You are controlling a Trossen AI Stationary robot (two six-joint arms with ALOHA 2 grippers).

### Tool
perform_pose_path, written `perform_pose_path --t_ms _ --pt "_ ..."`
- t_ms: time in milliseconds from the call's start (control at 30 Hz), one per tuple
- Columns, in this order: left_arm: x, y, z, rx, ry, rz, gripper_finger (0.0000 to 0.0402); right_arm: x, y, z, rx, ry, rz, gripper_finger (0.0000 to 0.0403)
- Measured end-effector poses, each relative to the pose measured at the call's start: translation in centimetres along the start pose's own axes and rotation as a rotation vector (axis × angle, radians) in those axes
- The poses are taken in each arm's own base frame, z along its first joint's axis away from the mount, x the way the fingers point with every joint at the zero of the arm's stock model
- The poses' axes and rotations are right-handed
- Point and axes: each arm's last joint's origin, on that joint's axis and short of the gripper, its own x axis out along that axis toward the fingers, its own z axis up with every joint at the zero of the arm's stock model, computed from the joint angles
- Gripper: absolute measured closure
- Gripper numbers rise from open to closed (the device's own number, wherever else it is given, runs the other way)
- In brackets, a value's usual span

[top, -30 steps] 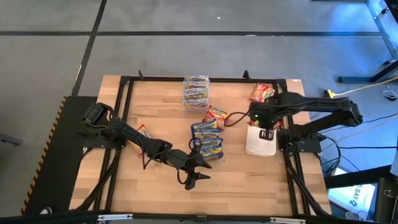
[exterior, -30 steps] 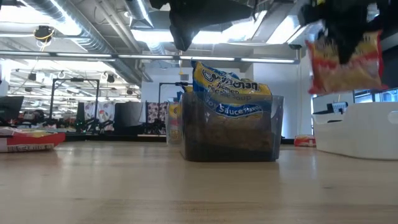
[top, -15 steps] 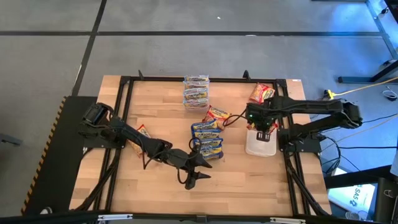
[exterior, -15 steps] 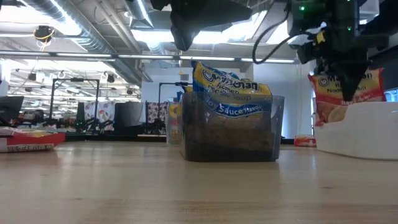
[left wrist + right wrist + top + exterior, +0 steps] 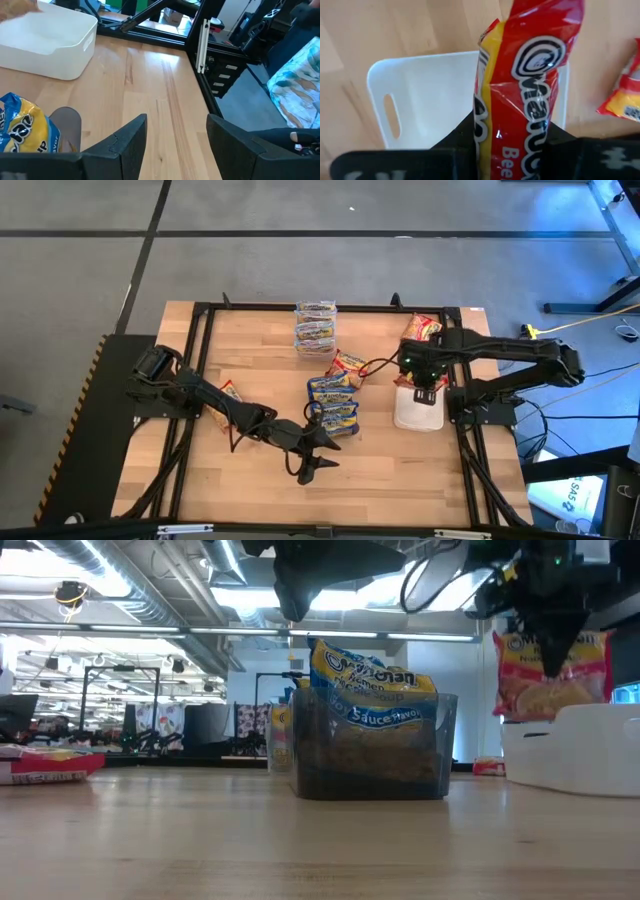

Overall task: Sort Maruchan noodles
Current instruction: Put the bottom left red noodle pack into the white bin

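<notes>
High view: the right gripper (image 5: 424, 379) hangs over the far end of the white tray (image 5: 419, 414) at the table's right side. Another red packet (image 5: 421, 328) lies on the table beyond it. The left gripper (image 5: 318, 452) waits near the table's middle, beside the clear tub (image 5: 334, 405) holding blue-banded packets. A further stack of packets (image 5: 315, 326) sits at the far edge, one loose packet (image 5: 348, 366) lies just beyond the tub, and one packet (image 5: 230, 392) lies on the left, partly under the left arm.

Low view: the held red packet (image 5: 551, 673) hangs upright above the tray, not yet resting inside it as far as can be judged.

Left wrist view: the left fingers (image 5: 125, 142) stand well apart with nothing between them.

Right wrist view: the right fingers (image 5: 465, 135) are clamped on the red packet, with the bare tray floor directly below.

Assessment: sorting is partly done. The tub has its blue packets; the tray appears to hold nothing yet. The held packet needs releasing, and the loose packets remain to be placed.
</notes>
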Motion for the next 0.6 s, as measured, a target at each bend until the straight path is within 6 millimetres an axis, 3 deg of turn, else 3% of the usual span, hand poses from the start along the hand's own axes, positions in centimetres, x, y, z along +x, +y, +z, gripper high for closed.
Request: perform_pose_path --t_ms 100,200,600 --pt "0.0 0.0 0.0 0.000 0.000 0.000 0.0203 -1.1 0.0 -0.3 0.000 -0.014 0.000 0.0320" --pt "0.0 0.0 0.0 0.000 0.000 0.000 0.0203 -0.9 -0.1 -0.8 0.002 0.008 -0.013 0.0320" --pt "0.0 0.0 0.1 -0.002 -0.008 -0.003 0.0203 3.3 -0.2 -1.6 0.003 0.030 -0.020 0.0320"
